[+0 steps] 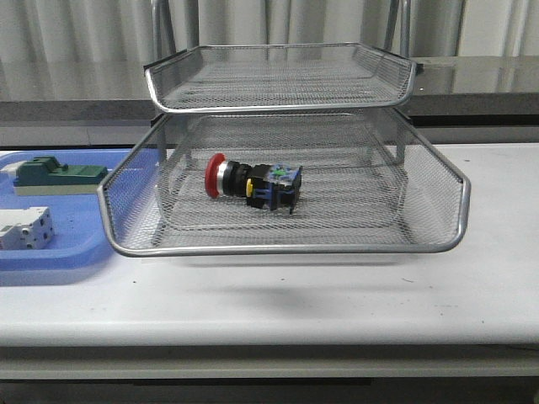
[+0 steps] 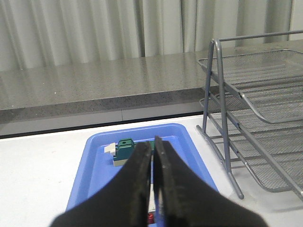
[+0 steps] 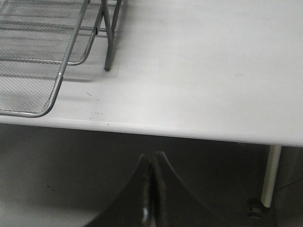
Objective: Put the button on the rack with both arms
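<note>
Now button (image 1: 251,183) lies sideways (red head left).

Button (image 1: 251,183): small push-button switch with a red mushroom head, a silver collar, a black body and a blue-and-yellow rear block. It is lying on its side on the mesh floor of the tray nearest the front camera, head pointing toward the robot's left, roughly mid-tray and clear of the walls.

Rack (image 1: 286,244): tiered silver wire-mesh letter tray rack on a metal frame, sitting upright on the white table. Two tiers are showing in the front view, the upper one set further back.
</note>
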### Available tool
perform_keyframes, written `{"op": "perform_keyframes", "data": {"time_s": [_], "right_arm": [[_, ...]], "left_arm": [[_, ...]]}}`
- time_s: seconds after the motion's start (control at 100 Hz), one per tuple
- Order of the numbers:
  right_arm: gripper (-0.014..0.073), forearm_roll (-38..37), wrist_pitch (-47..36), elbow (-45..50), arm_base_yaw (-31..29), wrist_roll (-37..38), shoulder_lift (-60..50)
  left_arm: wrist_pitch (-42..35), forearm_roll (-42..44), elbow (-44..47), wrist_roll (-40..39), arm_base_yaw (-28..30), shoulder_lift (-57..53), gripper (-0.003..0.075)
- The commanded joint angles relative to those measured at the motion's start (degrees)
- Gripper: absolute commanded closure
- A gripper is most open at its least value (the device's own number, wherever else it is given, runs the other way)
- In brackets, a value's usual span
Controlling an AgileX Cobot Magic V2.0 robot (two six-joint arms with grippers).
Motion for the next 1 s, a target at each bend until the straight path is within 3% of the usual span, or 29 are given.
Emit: {"op": "perform_keyframes", "data": {"time_s": [0.0, 0.29, 0.49, 0.65, 0.99], "right_arm": [[0.0664, -0.5, -3.3, -2.0, -0.3, 0.0, 0.5], [0.0664, 0.1, -4.4, -2.0, -0.3, 0.0, 0.5], [0.0664, 0.4, -12.9, -2.0, -0.3, -1.2, 2.5], [0.0663, 5.7, -16.0, -2.0, -0.3, -9.9, 8.4], [0.0663, 34.7, -14.2, -3.1, -0.2, -41.1, 28.9]], "left_arm": [[-4.9, -0.9, -1.5, -0.6, 0.1, 0.5, 0.074], [-4.9, -0.9, -1.5, -0.6, 0.1, 0.5, 0.074], [-4.9, -0.9, -1.5, -0.6, 0.1, 0.6, 0.074], [-4.9, -0.9, -1.5, -0.6, 0.1, 0.6, 0.074], [-4.9, -0.9, -1.5, -0.6, 0.1, 0.6, 0.074]]}}
